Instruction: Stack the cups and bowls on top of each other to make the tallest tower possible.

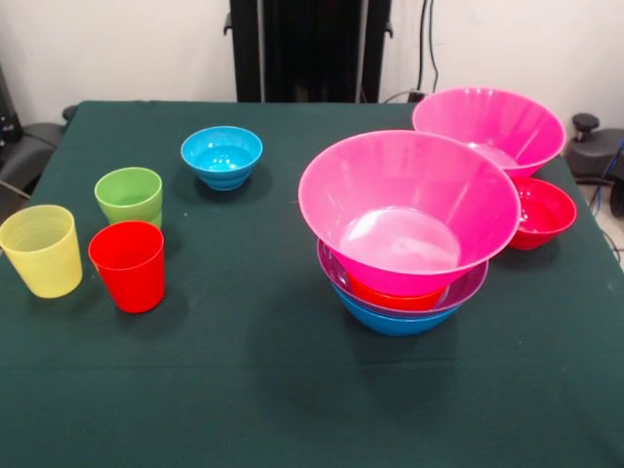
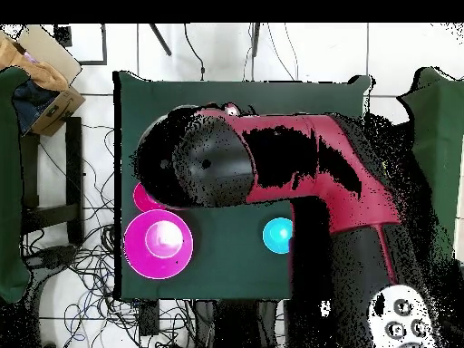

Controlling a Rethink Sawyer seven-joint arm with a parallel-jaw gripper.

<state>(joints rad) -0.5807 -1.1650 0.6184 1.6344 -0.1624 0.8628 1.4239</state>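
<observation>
The tower stands right of centre in the front view: a blue bowl (image 1: 395,322) lowest, then a purple bowl (image 1: 470,286), an orange bowl (image 1: 390,295), and a big pink bowl (image 1: 409,210) tilted on top. A second pink bowl (image 1: 492,127) (image 2: 159,243) sits behind it, with a crimson bowl (image 1: 541,210) (image 2: 142,195) touching its side. The cyan bowl (image 1: 222,156) (image 2: 277,235) stands alone. At the left are the yellow cup (image 1: 42,251), red cup (image 1: 129,265) and green cup (image 1: 129,195), all upright. No gripper shows. In the overhead view the arm (image 2: 272,168) hides the tower and cups.
A dark green cloth (image 1: 244,370) covers the table. The red and black arm hangs high over the table's middle in the overhead view. A cardboard box (image 2: 41,72) and cables lie on the floor beside the table.
</observation>
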